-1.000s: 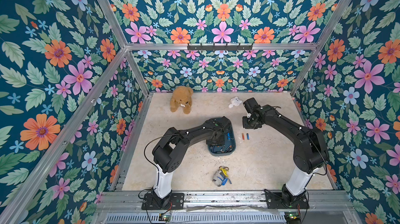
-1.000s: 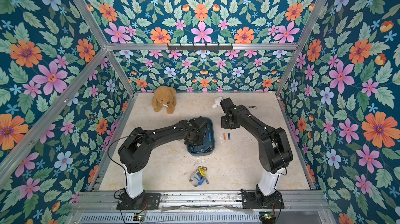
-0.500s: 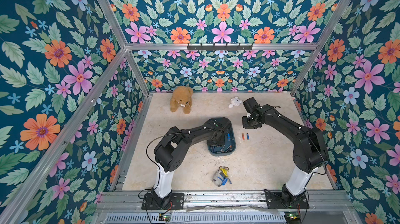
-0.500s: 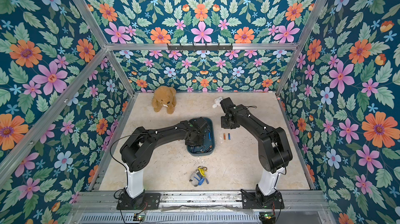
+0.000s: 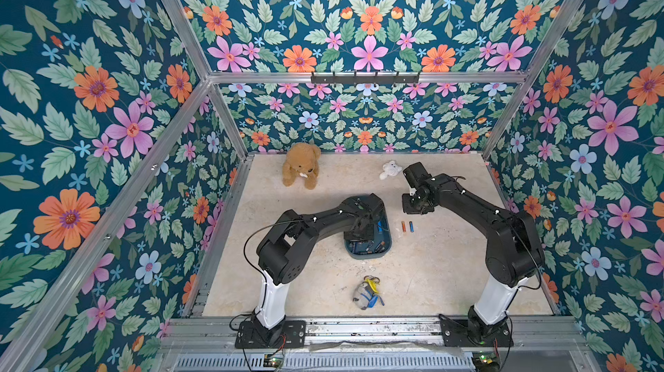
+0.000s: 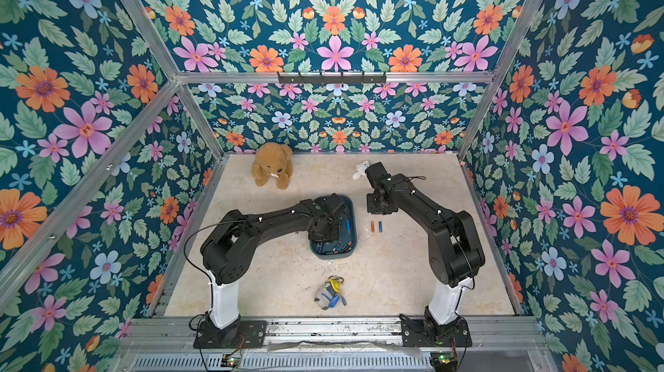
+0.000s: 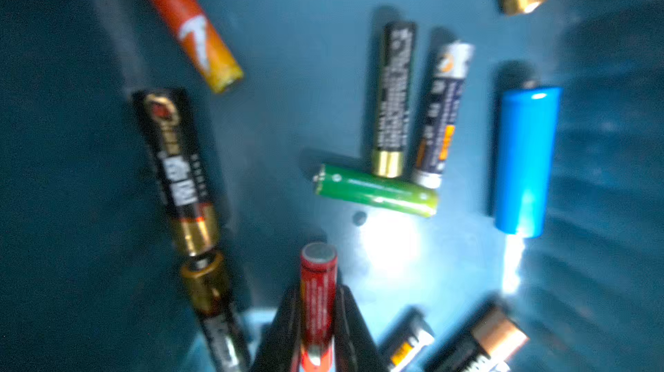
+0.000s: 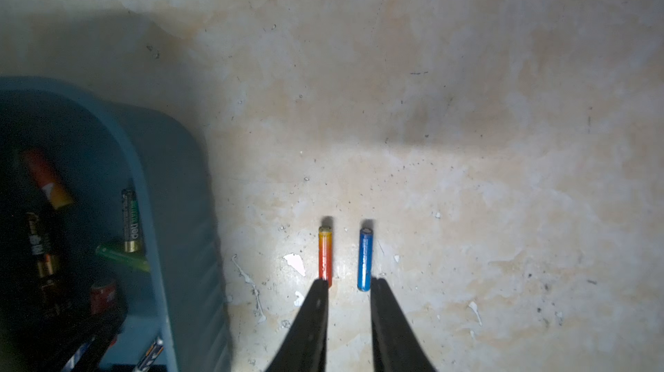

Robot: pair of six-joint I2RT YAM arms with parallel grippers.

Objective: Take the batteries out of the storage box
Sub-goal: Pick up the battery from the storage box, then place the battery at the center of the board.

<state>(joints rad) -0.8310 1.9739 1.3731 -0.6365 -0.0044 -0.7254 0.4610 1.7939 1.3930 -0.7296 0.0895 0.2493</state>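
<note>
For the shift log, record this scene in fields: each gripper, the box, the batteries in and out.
left gripper: inside the storage box, fingers closed on a red battery
right gripper: open, empty, above the table
out of box: orange battery and blue battery, parallel on the table, not touching
left in box: green battery, thick blue cell, several black batteries
task state: unfinished
</note>
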